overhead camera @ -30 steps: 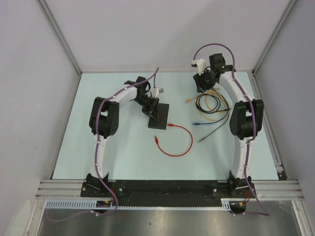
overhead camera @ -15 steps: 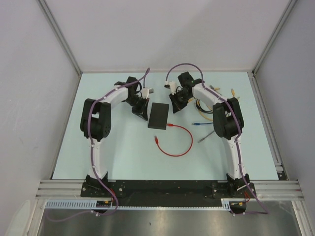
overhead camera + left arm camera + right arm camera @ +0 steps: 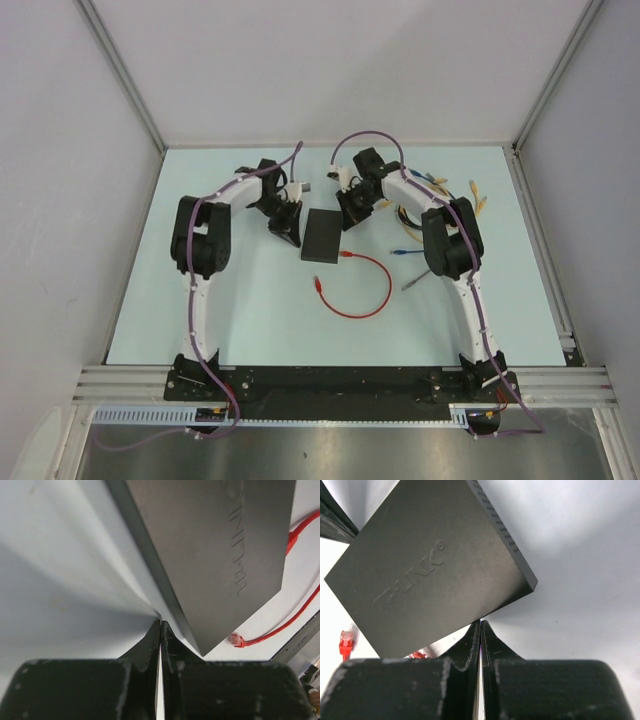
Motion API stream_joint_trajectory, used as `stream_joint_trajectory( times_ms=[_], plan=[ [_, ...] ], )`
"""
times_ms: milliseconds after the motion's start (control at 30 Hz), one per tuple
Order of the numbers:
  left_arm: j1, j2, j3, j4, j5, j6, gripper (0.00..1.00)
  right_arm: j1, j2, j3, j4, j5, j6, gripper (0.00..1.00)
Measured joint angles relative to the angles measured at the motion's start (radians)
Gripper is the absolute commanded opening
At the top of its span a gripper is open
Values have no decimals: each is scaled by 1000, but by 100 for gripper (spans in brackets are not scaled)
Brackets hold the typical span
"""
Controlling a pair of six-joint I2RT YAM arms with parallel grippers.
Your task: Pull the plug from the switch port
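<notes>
1. Table (image 3: 250,310): pale blue surface enclosed by grey walls. It carries all items listed below.

2. Left arm (image 3: 205,240) and right arm (image 3: 450,240): both reach inward from their bases at the near edge and converge on the middle of the table from opposite sides.

3. Loose cables (image 3: 432,205): a tangle of yellow, black, blue and grey leads lies on the right side of the table, partly beneath the right arm and apart from the switch.

4. Red cable (image 3: 387,280): it lies in an open loop nearer the arm bases than the switch. One red plug (image 3: 347,257) rests just beside the switch's near right corner. The other end lies on the table, well clear of the switch. The sockets are not visible, so it cannot be told whether that plug is seated.

5. Switch (image 3: 323,236): flat black box, lying flat at mid-table between the two grippers, lettered face up.

6. Left gripper (image 3: 290,235): jaws pressed together and pinching nothing. The tips are low at the table, against the left edge of the switch (image 3: 220,545).

7. Right gripper (image 3: 348,220): jaws pressed together, also empty. The tips are at the far right side of the switch (image 3: 430,565).
</notes>
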Motion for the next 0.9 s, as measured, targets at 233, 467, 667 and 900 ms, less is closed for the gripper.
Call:
stream_joint_trajectory(
  times_ms=[233, 467, 667, 900],
  plan=[
    [-7, 83, 146, -19, 29, 14, 5, 0, 35, 55, 3, 2, 14, 3],
    [-3, 157, 285, -43, 18, 42, 6, 0, 66, 93, 5, 24, 14, 3],
    [-3, 158, 317, -36, -12, 44, 13, -5, 66, 98, 8, 31, 12, 9],
    [4, 51, 277, -25, -52, 42, 17, -78, 65, 98, -31, -136, -36, 54]
  ],
)
